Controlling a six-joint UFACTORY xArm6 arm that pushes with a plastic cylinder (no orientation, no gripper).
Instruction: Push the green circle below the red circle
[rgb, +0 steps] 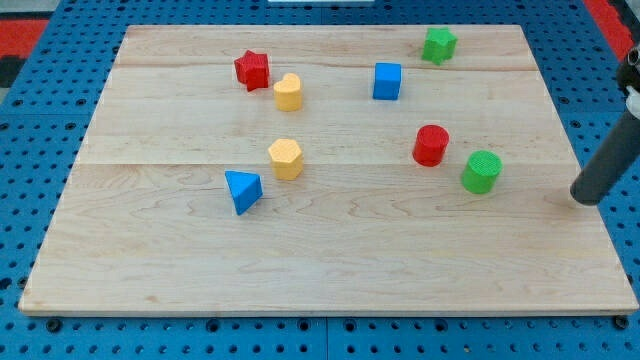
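The green circle (481, 172) stands on the wooden board (330, 250), just to the lower right of the red circle (431, 145), almost touching it. My tip (586, 197) is at the board's right edge, well to the right of the green circle and slightly lower. It touches no block.
A green star (438, 45) sits at the view's top right, a blue cube (387, 81) left of it. A red star (252, 70) and yellow heart (288, 92) are at top left. A yellow hexagon (286, 158) and blue triangle (243, 190) lie left of centre.
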